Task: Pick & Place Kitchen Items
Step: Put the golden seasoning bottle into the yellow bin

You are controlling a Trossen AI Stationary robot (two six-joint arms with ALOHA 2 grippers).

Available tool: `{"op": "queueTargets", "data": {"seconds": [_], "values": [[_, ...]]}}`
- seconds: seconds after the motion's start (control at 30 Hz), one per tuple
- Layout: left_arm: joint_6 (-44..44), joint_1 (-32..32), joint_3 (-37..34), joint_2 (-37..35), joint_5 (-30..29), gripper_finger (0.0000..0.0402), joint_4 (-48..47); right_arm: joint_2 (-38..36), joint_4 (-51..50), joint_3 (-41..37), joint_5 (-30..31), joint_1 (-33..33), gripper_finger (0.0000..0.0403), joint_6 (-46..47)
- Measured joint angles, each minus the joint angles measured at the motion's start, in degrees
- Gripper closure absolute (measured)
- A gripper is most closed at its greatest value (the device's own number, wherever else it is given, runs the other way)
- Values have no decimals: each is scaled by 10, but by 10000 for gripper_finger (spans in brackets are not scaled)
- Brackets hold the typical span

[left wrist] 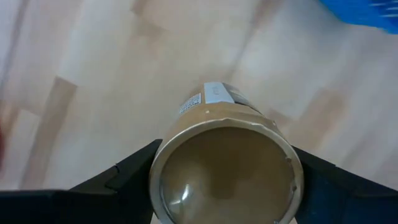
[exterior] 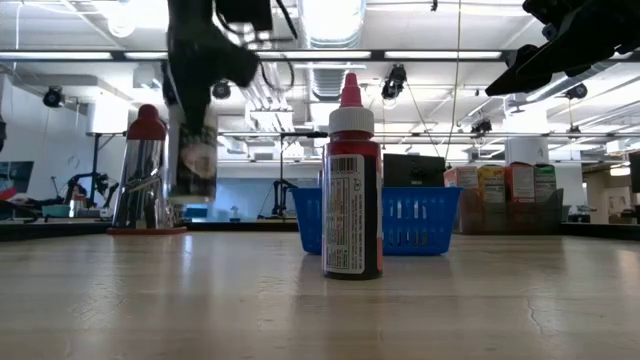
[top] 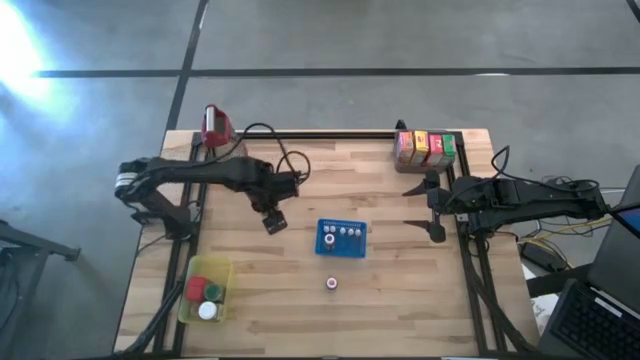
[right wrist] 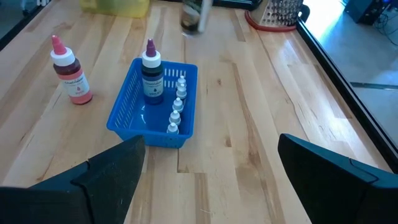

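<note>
1. Carrying a tan cylindrical canister with a clear lid and a paper label [left wrist: 227, 168], the left pincer [top: 275, 220] pinches it by the sides and holds it clear above the wooden table [top: 400, 300], beside the blue perforated rectangular tray [top: 341, 240].
2. The step in hand looks like the transport leg of a pick and place: the canister is off the table and not yet set down.
3. Where it is bound I cannot tell; the next move calls for travel to the chosen spot, a level descent, and spreading the fingers only once the base rests.
4. The right pincer [top: 432, 208] waits near the table's right edge, spread wide and holding nothing.
5. Count, tray: six small bottles inside, one taller dark bottle with a white cap [right wrist: 152, 78] and five tiny white-capped ones [right wrist: 176, 112] in a row.
6. Count, table: one red-liquid squeeze bottle with a pink tip [exterior: 351, 185] stands alone in front of the tray.
7. Count, back right corner: four upright cartons, orange, yellow, red and green [top: 425, 148], side by side.
8. Count, front left: one yellow-green bin [top: 190, 298] holding three round lids, red, green and white.
9. Count, back left: one metal box grater with a red top [exterior: 145, 175].
</note>
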Motion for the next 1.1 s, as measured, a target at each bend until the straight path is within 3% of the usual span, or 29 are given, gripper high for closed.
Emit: {"op": "queueTargets", "data": {"seconds": [0.43,0.77,1.1], "values": [[-228,-173,1,-128,-5,117,-73,0,0,0,0,0,39,0],[-439,-327,1,-172,-33,117,-132,0,0,0,0,0,39,1],[-569,-423,-5,-180,-56,117,-159,0,0,0,0,0,39,1]]}}
